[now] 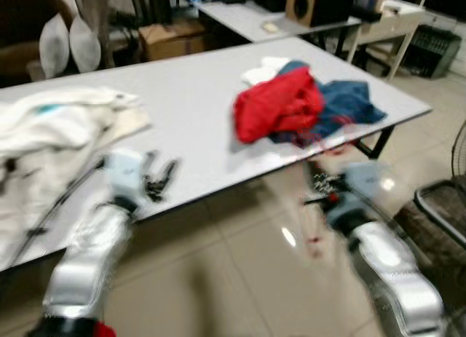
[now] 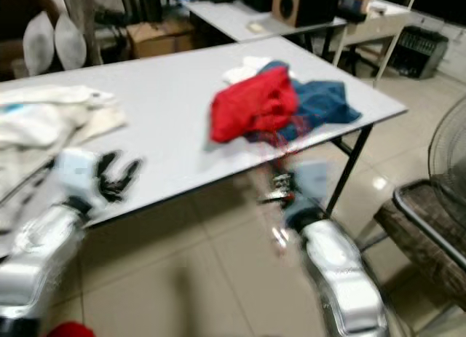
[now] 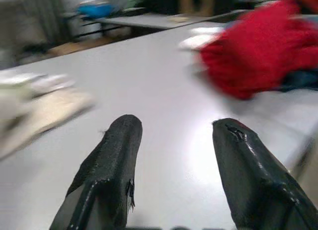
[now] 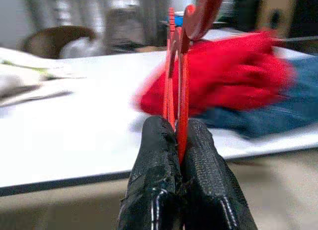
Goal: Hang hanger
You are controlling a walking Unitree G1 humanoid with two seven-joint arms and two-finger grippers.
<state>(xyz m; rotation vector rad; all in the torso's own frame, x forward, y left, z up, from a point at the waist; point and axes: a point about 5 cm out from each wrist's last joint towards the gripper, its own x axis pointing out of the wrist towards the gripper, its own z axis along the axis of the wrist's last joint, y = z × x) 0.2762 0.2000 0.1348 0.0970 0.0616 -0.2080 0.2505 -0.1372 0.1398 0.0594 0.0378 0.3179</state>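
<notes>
A red plastic hanger (image 4: 178,66) stands upright between the fingers of my right gripper (image 4: 177,126), which is shut on it. In the left eye view that gripper (image 1: 320,185) is blurred and hangs just off the near edge of the white table (image 1: 189,89), below a red garment (image 1: 278,104) and a blue garment (image 1: 348,104). My left gripper (image 1: 159,177) is open over the table's near edge with nothing between its fingers (image 3: 124,140). The red garment (image 3: 253,56) lies ahead of it.
A heap of white clothes (image 1: 51,126) covers the table's left end, with my left gripper's thin dark cable (image 1: 65,195) beside it. A second table (image 1: 247,17) with a speaker (image 1: 306,2) stands behind. A dark seat (image 2: 429,220) and a fan (image 2: 448,144) are at the right.
</notes>
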